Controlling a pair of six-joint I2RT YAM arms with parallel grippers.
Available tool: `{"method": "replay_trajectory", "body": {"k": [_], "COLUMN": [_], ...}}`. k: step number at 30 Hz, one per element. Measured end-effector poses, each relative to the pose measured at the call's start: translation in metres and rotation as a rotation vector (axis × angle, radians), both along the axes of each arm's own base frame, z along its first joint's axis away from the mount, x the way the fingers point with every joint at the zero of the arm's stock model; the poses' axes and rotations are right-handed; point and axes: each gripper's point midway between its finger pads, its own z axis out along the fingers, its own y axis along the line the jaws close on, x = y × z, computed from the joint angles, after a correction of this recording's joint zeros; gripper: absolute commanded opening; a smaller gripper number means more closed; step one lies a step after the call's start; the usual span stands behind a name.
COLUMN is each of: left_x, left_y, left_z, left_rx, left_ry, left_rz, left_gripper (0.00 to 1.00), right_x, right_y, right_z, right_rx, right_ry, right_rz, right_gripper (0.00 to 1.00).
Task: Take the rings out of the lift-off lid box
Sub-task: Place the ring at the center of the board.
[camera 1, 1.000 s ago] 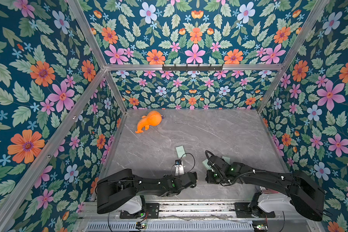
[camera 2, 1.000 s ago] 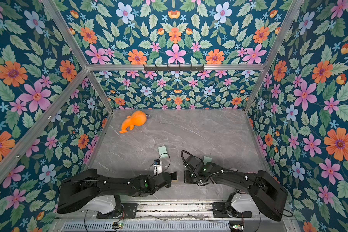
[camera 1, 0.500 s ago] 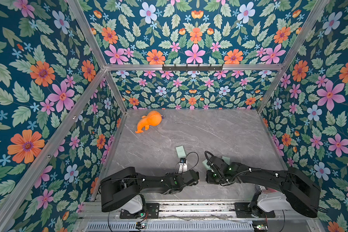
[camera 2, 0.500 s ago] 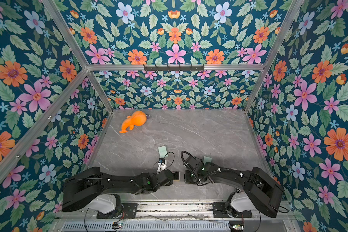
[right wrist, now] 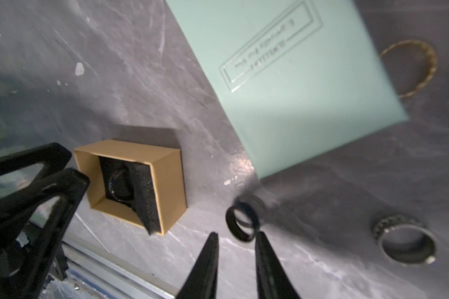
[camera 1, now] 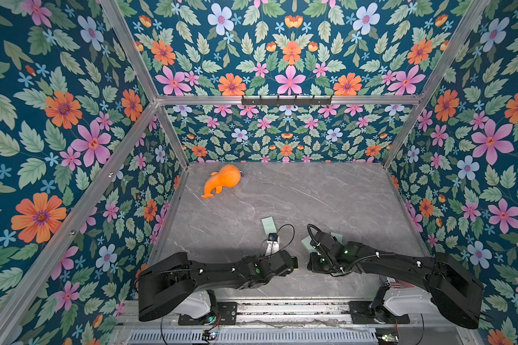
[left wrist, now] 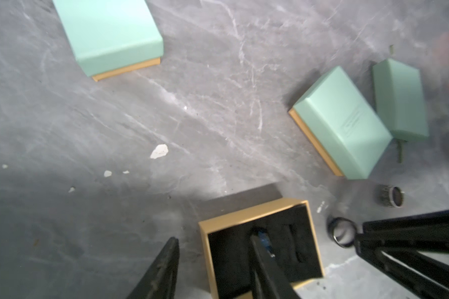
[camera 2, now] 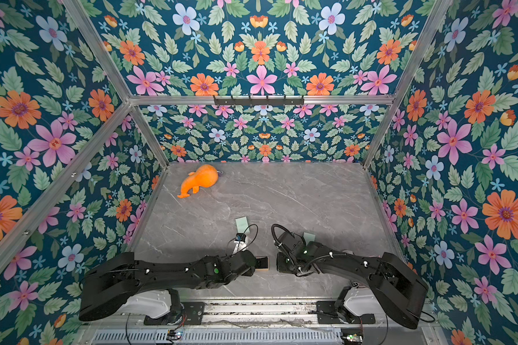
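The lift-off lid box (left wrist: 305, 222) stands open, a tan tray lined with black foam, also seen in a top view (camera 2: 263, 263). One dark ring (right wrist: 118, 186) sits in its foam. My left gripper (left wrist: 214, 236) is open astride the box's wall, with one finger (left wrist: 265, 261) inside the tray. A black ring (right wrist: 243, 218) lies on the table just beyond my right gripper (right wrist: 237, 235), whose jaws stand slightly apart, empty. A silvery-grey ring (right wrist: 405, 240) and a thin gold ring (right wrist: 412, 67) lie further off.
Two closed mint-green boxes (left wrist: 109, 33) (left wrist: 342, 121) and a loose mint lid (left wrist: 399, 101) lie on the grey marble table (camera 1: 311, 197). An orange plush toy (camera 1: 222, 179) rests at the far left. The front rail (right wrist: 109, 259) runs close in front of the open box.
Both grippers have widened their jaws. The left wrist has risen a little at the open box. The black ring now lies free at the right fingertips.
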Motion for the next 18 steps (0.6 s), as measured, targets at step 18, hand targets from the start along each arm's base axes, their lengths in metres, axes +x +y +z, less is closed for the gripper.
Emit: {"method": "replay_trajectory", "body": {"k": [18], "left_x": [-0.006], "left_y": [0.042], "left_z": [0.025], "left_rx": [-0.144], "left_ry": [-0.043], "left_rz": [0.089], "left_gripper": [0.51], "right_x": [0.007], "right_y": [0.057], "right_z": [0.039], "right_rx": [-0.052], "right_ry": [-0.056], "right_rz": [0.147], "right_gripper": [0.3]}}
